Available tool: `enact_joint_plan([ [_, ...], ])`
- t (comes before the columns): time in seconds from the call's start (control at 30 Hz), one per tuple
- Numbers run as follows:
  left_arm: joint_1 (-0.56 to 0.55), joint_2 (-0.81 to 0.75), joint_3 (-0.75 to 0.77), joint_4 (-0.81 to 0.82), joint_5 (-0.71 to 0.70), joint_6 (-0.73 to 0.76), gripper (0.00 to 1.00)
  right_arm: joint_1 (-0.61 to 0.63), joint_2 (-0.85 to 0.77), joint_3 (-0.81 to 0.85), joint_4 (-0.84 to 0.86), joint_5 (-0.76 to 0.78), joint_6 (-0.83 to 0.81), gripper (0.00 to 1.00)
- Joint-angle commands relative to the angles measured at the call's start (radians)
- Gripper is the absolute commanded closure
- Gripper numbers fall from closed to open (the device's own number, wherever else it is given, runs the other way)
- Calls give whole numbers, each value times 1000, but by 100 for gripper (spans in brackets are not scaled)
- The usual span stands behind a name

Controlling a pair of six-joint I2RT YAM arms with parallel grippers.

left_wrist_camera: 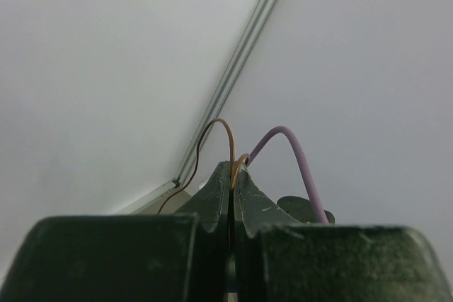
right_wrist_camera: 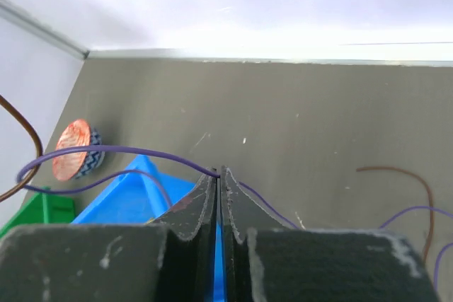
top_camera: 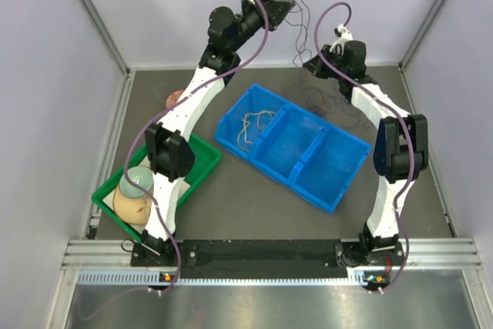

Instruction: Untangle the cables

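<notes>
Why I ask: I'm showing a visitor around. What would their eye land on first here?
Both hands are raised over the far side of the table, the left hand shut on a thin brown wire and the right hand shut on a purple wire. Next comes the bright blue bin mid-table, a cream wire coil in its left compartment.
</notes>
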Motion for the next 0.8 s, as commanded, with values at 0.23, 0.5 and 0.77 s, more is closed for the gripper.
enact_joint_plan([
  [0.23,9,-115,-53,53,-16,37,100,-130,-289,-315,173,292,108,100],
  [0.5,25,-135,-71,61,-27,34,100,-362,-446,-528,101,431,254,100],
  [0.77,43,-144,-65,88,-19,-11,100,-513,-407,-639,64,419,330,100],
])
